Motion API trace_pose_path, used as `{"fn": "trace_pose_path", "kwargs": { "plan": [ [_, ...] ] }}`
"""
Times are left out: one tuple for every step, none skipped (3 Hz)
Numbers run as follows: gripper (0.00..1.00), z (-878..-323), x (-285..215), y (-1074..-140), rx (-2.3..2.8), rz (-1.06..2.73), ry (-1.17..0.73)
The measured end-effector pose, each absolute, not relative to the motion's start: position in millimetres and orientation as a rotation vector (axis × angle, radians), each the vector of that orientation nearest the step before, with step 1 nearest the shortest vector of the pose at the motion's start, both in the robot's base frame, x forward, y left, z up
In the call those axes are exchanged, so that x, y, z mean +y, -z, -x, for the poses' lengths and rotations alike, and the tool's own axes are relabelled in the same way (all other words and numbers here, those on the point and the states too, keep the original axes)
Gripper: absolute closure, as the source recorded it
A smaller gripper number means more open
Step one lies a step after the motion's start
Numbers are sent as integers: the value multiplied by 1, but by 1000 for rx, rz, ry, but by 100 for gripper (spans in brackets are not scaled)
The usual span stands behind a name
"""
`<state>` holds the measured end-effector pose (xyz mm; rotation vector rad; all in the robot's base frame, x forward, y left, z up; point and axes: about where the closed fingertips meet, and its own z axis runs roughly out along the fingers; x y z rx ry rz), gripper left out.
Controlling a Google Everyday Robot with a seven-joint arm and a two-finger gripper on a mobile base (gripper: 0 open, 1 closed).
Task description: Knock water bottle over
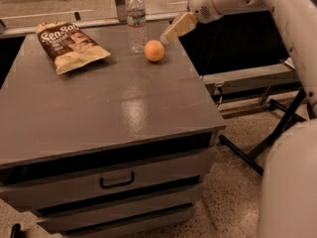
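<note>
The water bottle (135, 21) stands upright at the desk's (109, 118) 12 o'clock edge, with an orange (154, 50) just beside it at 4 o'clock. The tool (167, 36) hovers at the bottle's 3 o'clock, touching neither; how far it is open cannot be told.

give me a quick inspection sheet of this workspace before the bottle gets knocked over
surface: grey cabinet top, flat, with drawers below it
job's things: water bottle standing upright near the far edge, white cap on
clutter: orange just right of the bottle in the view, apart from it; chip bag lying flat at the far left
grippers: hand in the air near the far right corner, right of the orange, not touching the bottle
cables: thin cord by the rail right of the cabinet
surroundings: speckled floor; black stand legs right of the cabinet
</note>
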<state>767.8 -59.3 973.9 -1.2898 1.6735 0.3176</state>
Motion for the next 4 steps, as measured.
{"fn": "trace_pose_path", "kwargs": {
  "plan": [
    [0,-799,-33,-958,1672,1218,-394],
    [0,-820,-9,-954,1616,1180,-471],
    [0,-831,19,-953,1544,1170,-551],
    [0,-839,43,-947,1507,1160,-615]
  ]
}}
